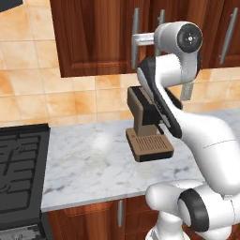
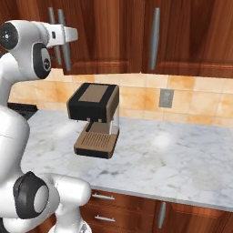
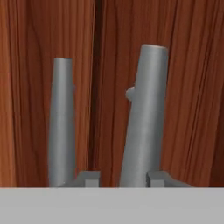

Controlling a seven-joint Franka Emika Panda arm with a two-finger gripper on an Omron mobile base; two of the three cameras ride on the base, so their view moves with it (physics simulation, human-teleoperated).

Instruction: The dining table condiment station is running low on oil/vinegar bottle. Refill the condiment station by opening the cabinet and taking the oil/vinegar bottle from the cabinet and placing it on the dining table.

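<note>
Reaching up toward the cabinet point(image 1: 103, 37), the arm holds its gripper point(image 1: 140, 40) level at the top middle of the left base view, right at the pair of long silver handles point(image 3: 144, 113) that flank the seam between two doors. From the hand view, the two bars rise in the centre of the frame, and the right one stands just above the gap between the two finger tips point(image 3: 89, 177), so the hand looks lined up to take that bar. The fingers appear spread, with nothing between them yet; I judge the gripper open, though only the tips show.

The height and the level hand make sense for the first step: a door must be pulled open before anything inside can be reached.

The cabinet doors are all closed, so what it holds is hidden; the oil/vinegar bottle is presumably inside.

Below, on the marble counter point(image 2: 182, 159), the coffee machine point(image 2: 94, 119) sits in the middle left of the right base view, clear of the hand.
</note>
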